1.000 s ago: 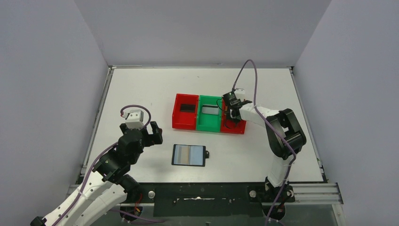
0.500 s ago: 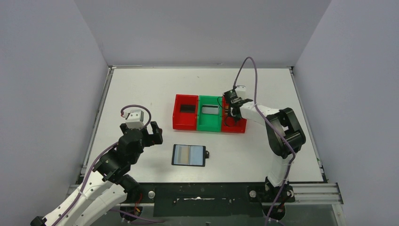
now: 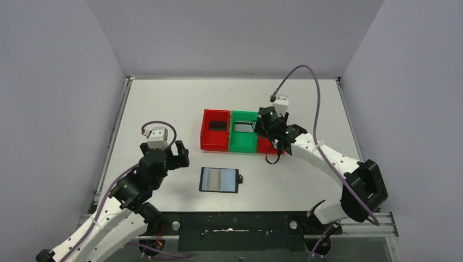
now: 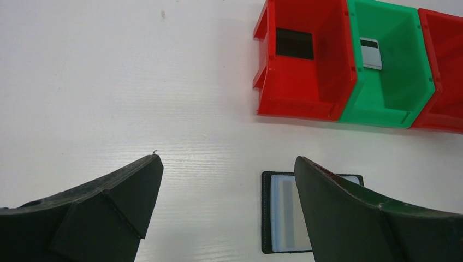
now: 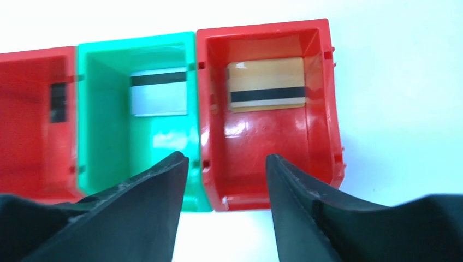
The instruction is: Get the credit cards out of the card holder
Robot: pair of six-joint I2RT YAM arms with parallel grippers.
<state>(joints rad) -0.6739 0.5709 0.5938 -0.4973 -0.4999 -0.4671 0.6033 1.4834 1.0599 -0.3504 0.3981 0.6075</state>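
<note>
The card holder lies open on the table, black with grey-blue and tan bands inside; it also shows in the left wrist view. A gold credit card lies in the right red tray. A silver card lies in the green tray, and a dark card in the left red tray. My right gripper is open and empty, above the near edge of the right red tray. My left gripper is open and empty, left of the card holder.
The three trays stand side by side in a row at the table's middle. A small black snap tab sticks out of the card holder's right edge. Grey walls enclose the table on three sides.
My right arm has swung its elbow out to the right and drawn its gripper back from inside the right red tray to its near edge. The left arm has not moved.
</note>
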